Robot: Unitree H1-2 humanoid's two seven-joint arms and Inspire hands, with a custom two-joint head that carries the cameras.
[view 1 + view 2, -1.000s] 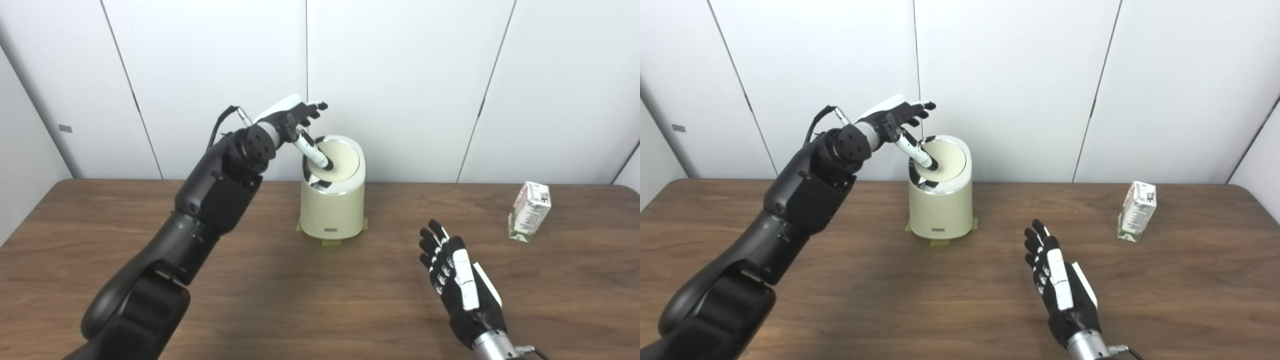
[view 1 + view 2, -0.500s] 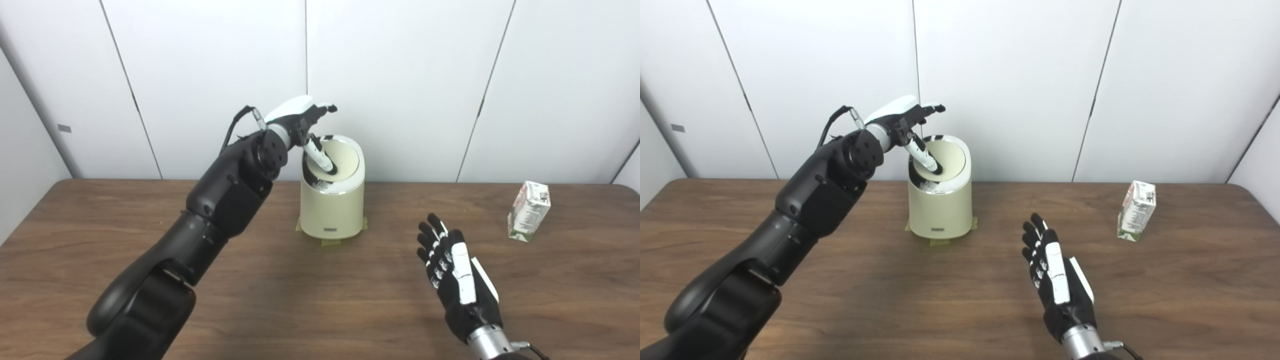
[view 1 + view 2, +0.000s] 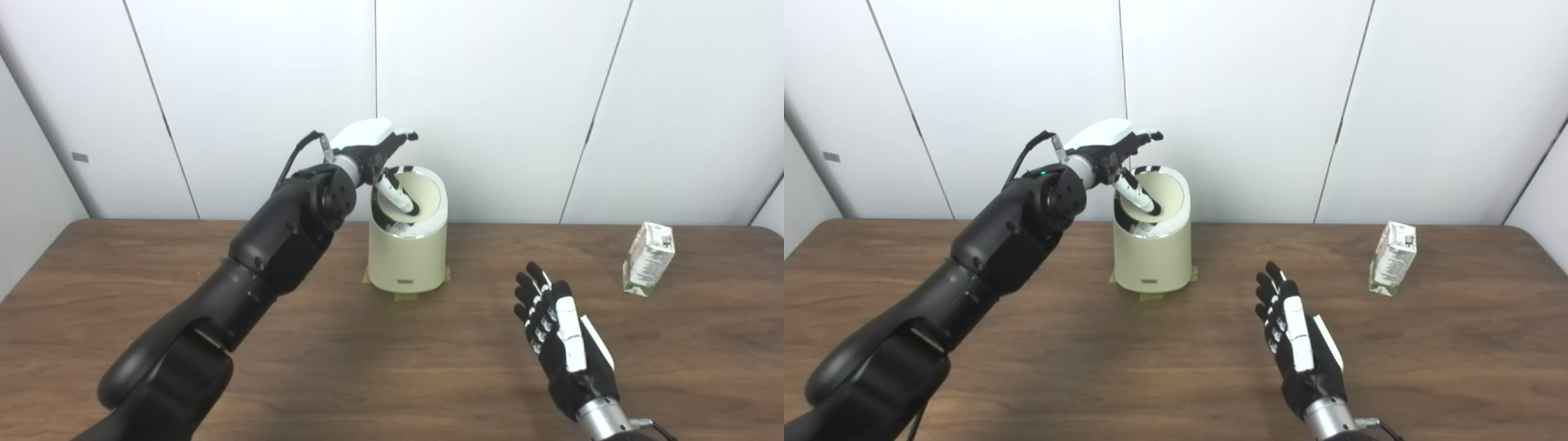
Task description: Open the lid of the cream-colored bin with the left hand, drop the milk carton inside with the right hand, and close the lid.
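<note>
White milk carton (image 3: 648, 258) stands well right of the open right hand (image 3: 563, 343).

You get bright, even overhead light; soft shadows fall around the cream-colored bin (image 3: 407, 257), and focus stays sharp throughout.

The left hand (image 3: 373, 144) covers the far-left rim of the bin (image 3: 407, 257), and its thumb hides part of the tilted lid (image 3: 422, 193). Something pale shows at the bin's shiny rim, too small to make out. The bin's small front label is unreadable, as is the print on the carton (image 3: 648, 258). Both arms are cut off by the bottom edge, the right hand (image 3: 566, 343) just past its wrist. The tabletop (image 3: 380, 367) runs out of view at both sides and the bottom.
</note>
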